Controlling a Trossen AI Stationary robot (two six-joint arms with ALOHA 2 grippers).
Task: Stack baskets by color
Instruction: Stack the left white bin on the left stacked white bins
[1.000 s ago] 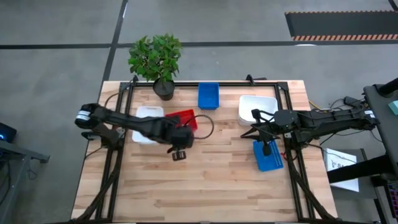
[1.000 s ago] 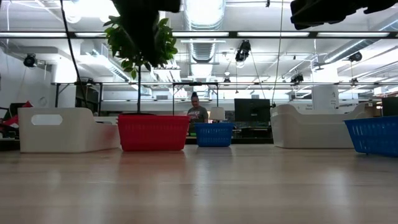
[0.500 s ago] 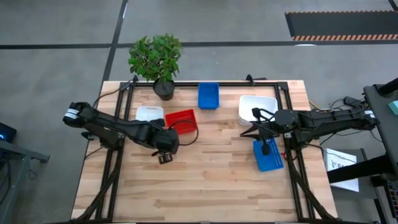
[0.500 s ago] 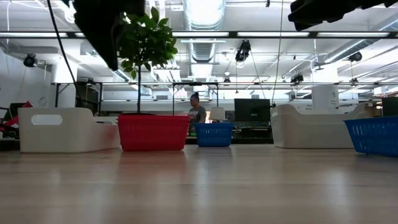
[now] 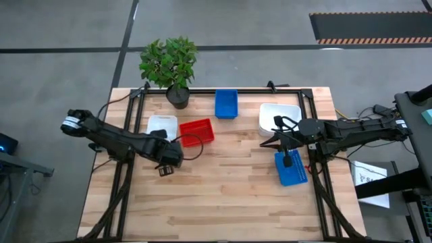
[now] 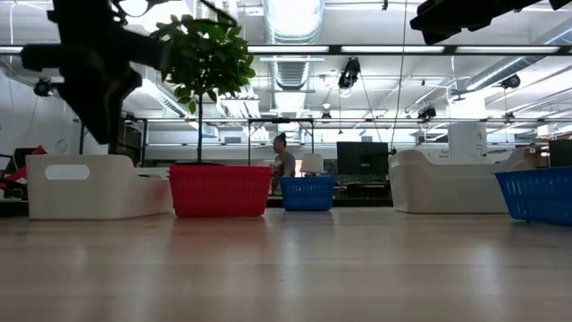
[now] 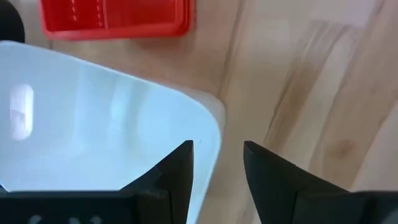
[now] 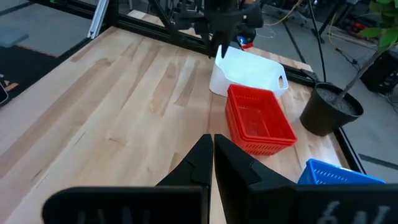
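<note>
A white basket (image 5: 160, 124) rests flat on the table at the left, with a red basket (image 5: 197, 130) to its right. My left gripper (image 7: 217, 163) hangs open above the white basket's near right corner (image 7: 208, 118), touching nothing, and the low view shows the left gripper's fingertips at about the height of the white basket's rim. A blue basket (image 5: 226, 103) sits at the far edge. Another white basket (image 5: 279, 116) and another blue basket (image 5: 290, 169) sit at the right. My right gripper (image 8: 213, 155) is shut and empty, held above the table at the right.
A potted green plant (image 5: 170, 64) stands at the far left edge, behind the white and red baskets. Black frame rails (image 5: 125, 169) run along the table's left and right sides. Bare wood (image 5: 223, 196) fills the middle and near part of the table.
My left gripper has moved toward the table's left edge and down, from the near side of the red basket to above the white basket's near right corner. It has stayed open. No basket has moved.
</note>
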